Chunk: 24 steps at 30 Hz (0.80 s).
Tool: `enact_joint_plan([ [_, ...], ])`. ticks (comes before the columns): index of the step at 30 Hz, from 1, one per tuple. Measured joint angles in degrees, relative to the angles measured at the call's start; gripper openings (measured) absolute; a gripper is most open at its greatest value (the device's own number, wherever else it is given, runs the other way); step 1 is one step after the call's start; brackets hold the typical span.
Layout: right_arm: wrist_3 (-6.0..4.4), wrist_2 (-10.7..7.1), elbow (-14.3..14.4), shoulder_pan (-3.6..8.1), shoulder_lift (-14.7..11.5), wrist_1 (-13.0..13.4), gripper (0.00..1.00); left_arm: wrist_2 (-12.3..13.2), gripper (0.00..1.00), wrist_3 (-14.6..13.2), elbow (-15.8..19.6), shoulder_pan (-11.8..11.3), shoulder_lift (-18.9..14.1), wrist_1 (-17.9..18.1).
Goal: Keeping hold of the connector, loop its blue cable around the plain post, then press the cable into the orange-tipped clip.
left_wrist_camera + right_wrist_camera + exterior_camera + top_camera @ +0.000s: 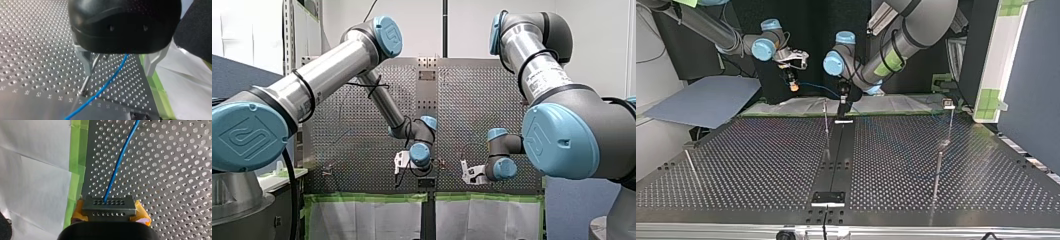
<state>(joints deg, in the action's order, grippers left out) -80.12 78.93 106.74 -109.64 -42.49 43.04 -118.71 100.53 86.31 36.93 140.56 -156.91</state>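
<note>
Connector [108,206] is pinched between the yellow pads [142,213] of my right gripper [110,214]. It is a dark block with two rows of small holes. The blue cable [120,162] leaves its face and runs ahead over the perforated table [175,170].

My left gripper [119,73] has its two metal fingers [86,62] spread wide and holds nothing. The thin post [91,72] stands between them, close to one finger, and I cannot tell whether they touch. The cable passes between the same fingers, just beside the post's foot.

Near the post the table ends in a strip of green tape [76,165], with white paper [32,170] beyond it. Well away from the post, off the table's side, lies a blue-grey sheet [701,102].

Only the right wrist view shows the connector's holes and the pads on it. Only the left wrist view shows the post inside my spread fingers. The top view takes in both grippers at once. There the right one is raised near the post's top, and the cable is strung from it toward the left one. The front view gives my arms from behind, wrists close together by the taped edge, and the cable is too fine to make out there.
</note>
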Motion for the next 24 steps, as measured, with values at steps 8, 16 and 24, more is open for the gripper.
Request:
enact_joint_plan([
  [8, -0.02, -0.49, 1.2, 0.11, -1.1, 2.5, 0.0, 0.1, 1.0, 0.1, 0.0, -0.2, 0.0, -0.1],
  [16, -0.33, -2.23, 2.7, -0.27, -2.9, 5.4, 0.0, 0.0, 1.0, -0.2, 0.0, 0.1, 0.0, -0.1],
  [24, -1.46, -2.79, 3.4, -0.38, -3.0, 8.5, 0.0, -0.5, 1.0, -0.3, 0.0, 0.1, 0.0, -0.1],
])
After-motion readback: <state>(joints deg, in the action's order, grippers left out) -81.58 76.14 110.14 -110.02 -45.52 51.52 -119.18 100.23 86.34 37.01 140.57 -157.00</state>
